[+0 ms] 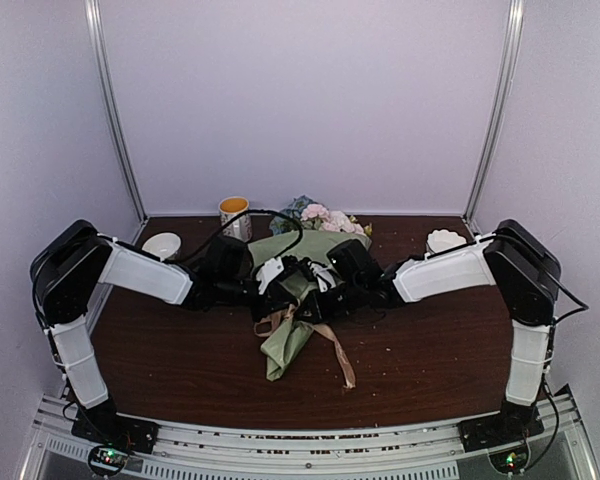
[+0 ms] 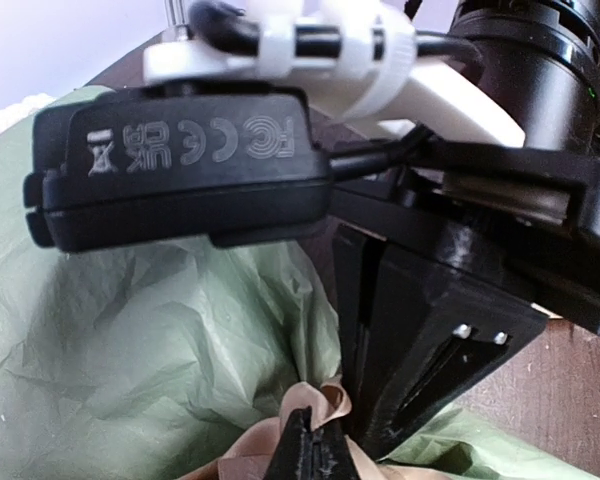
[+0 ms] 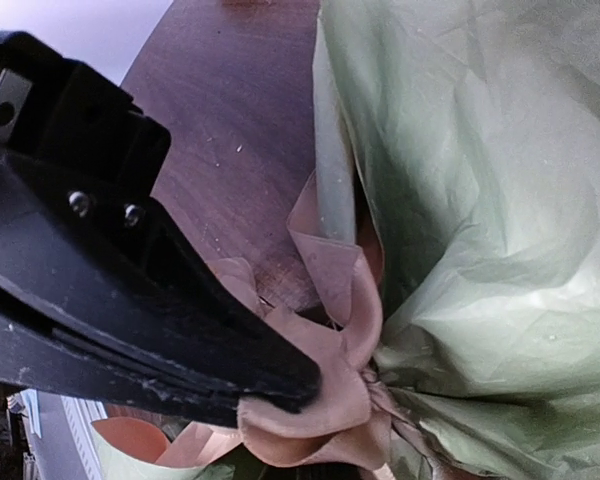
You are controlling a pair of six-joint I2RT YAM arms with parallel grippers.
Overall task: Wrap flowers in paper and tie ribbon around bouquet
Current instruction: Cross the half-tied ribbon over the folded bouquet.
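Nearest us, on the near side of both sets of fingers, a loose end of the ribbon [image 1: 338, 358] trails over the table [image 1: 430, 350] beside the thin tail of the paper [image 1: 280, 350]. Just past that, the right gripper [image 3: 285, 388] is clenched on a fold of ribbon at the waist of the paper cone. The left gripper [image 2: 315, 458] is clamped as well, its tips buried among the ribbon loops (we judge it has a strand, though the pinch itself is half out of frame). The two grippers stand almost touching, so we think a careless pull could knock them together. Uneven tugging could drag the light cone sideways, and pulling the wrong strand could loosen the tie instead of tightening it. The thin paper might also tear or crush at the waist. Beyond the fingers lie the flowers [image 1: 325, 217], close to a mug [image 1: 234, 212], and a hard shove that way could tip it
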